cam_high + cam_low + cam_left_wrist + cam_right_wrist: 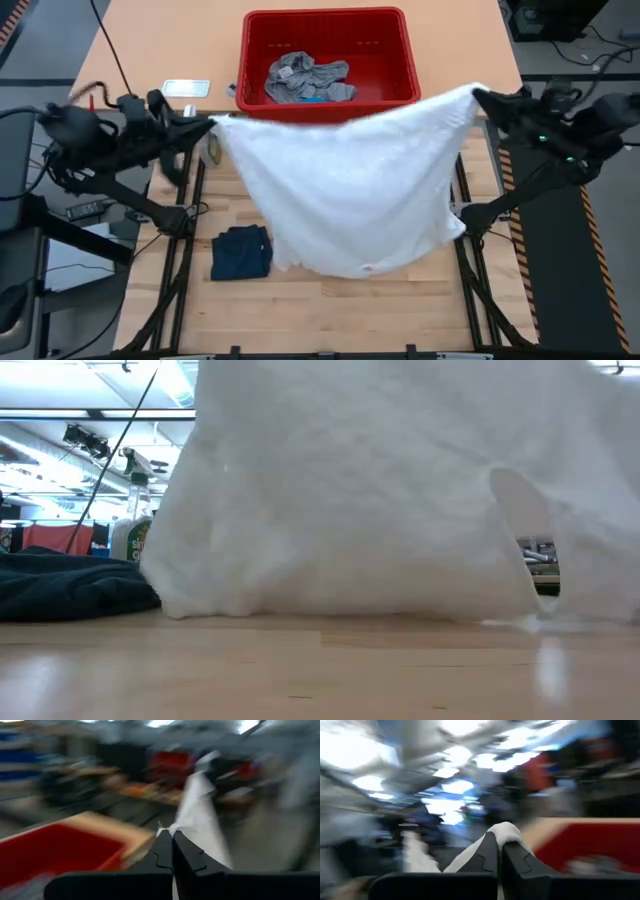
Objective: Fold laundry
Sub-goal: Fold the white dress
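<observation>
The white garment [345, 195] hangs spread wide above the table [330, 310] — left gripper [208, 125] and right gripper [478, 96] each pinch a top corner, hem brushing the wood beside the folded navy garment [241, 252].

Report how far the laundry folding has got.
Done: a dark navy garment lies folded on the table. In hand: the left gripper and right gripper each pinch a top corner of the white garment, stretched between them, hem touching the table. Left: grey clothes in the red basket.
</observation>
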Robot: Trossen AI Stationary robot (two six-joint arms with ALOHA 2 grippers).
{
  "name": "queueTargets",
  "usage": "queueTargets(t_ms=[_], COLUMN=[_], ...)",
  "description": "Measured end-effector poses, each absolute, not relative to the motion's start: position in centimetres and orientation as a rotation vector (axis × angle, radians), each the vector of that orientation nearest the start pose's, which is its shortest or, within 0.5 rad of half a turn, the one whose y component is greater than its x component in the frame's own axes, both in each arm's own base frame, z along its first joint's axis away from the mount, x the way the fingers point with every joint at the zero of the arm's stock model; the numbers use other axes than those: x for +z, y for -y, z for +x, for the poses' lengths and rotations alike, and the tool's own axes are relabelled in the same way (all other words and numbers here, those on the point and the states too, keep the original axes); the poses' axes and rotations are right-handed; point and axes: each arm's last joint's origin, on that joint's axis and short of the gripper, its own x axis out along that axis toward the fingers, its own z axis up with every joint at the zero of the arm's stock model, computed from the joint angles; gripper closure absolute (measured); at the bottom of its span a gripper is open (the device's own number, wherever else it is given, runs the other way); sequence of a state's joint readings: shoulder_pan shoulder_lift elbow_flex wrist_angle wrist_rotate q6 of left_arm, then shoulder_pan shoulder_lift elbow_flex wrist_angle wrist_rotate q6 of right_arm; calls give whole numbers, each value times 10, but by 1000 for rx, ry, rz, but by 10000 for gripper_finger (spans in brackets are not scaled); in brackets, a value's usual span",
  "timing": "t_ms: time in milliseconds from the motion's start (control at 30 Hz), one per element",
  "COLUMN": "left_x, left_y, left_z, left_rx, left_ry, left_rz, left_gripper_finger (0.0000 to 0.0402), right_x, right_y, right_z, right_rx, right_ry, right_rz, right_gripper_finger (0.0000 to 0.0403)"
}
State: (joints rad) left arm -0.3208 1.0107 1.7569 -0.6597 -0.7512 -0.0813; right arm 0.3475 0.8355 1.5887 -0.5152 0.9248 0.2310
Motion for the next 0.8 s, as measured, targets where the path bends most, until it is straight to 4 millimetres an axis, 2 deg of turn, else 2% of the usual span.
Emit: queueTargets(t_ms=[100,200,267,367,500,567,633,800], left_x=[535,536,544,566,587,585,573,516], left_y=[5,-4,-8,-11,-9,-6,0,24], left_z=[100,91,84,68,58,62,77,129], left_rx=[582,656,681,640,496,417,354,295], left_ry=[3,14,65,191,278,229,109,-309], left_rz=[-88,-65,-38,-34,-89,-136,-187,-377], left_gripper_finger=[401,401,401,401,401,401,401,401], right_x=[526,532,541,554,551,540,524,471], right_y=[3,7,9,11,10,9,6,-4], right_z=[75,84,88,91,89,89,90,93], right_rx=[-717,-806,-811,-743,-667,-629,-572,-504], right_ry=[220,245,305,430,432,358,237,-228], right_rz=[314,249,210,189,249,332,438,678], right_gripper_finger=[399,399,399,399,399,399,399,399])
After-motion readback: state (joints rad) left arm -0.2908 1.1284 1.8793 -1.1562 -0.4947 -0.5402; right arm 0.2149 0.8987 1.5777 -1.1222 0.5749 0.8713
